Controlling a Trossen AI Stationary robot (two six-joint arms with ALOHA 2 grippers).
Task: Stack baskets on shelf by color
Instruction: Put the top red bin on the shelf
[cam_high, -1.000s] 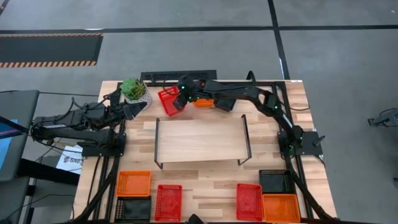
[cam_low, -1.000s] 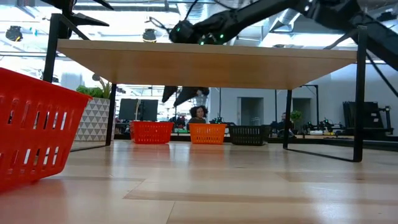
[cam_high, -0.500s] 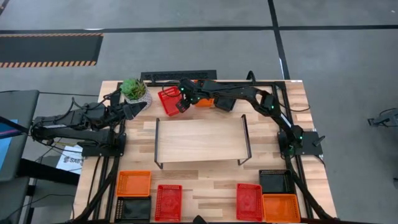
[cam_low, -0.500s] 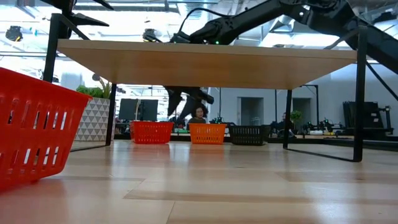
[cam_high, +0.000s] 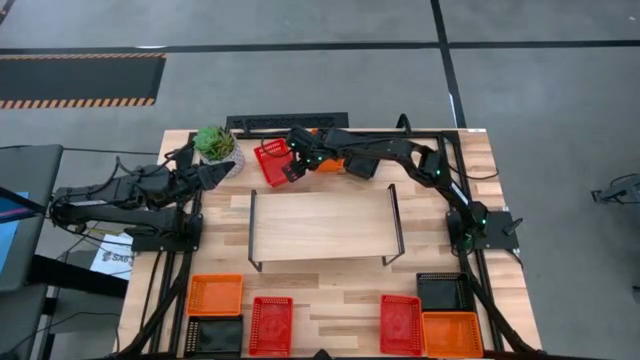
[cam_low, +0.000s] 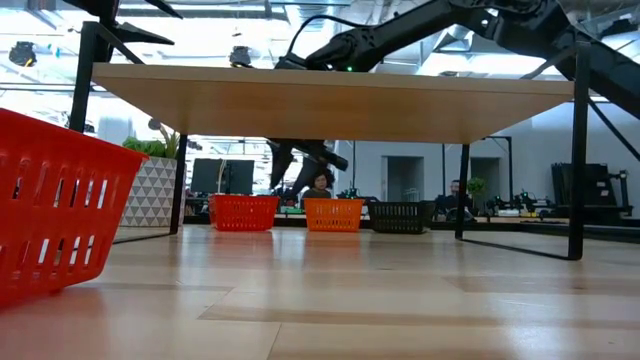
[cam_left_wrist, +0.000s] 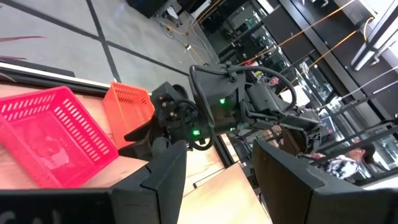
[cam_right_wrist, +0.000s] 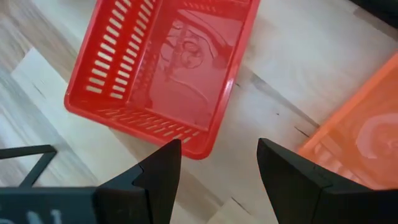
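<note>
Since a second ago the right claw (cam_high: 293, 165) has edged slightly right, its fingers spread, hovering over the edge of the red basket (cam_high: 269, 162) at upper centre, gripping nothing. An orange basket (cam_high: 327, 165) lies just right of it. The left claw (cam_high: 228, 172) waits spread beside the plant (cam_high: 216, 143). The shelf (cam_high: 322, 225) stands bare mid-counter (cam_high: 340, 310). Six more baskets line the bottom edge.

Under the shelf (cam_low: 330, 100), red (cam_low: 243, 212), orange (cam_low: 333, 214) and black (cam_low: 400, 216) baskets in a far row.
</note>
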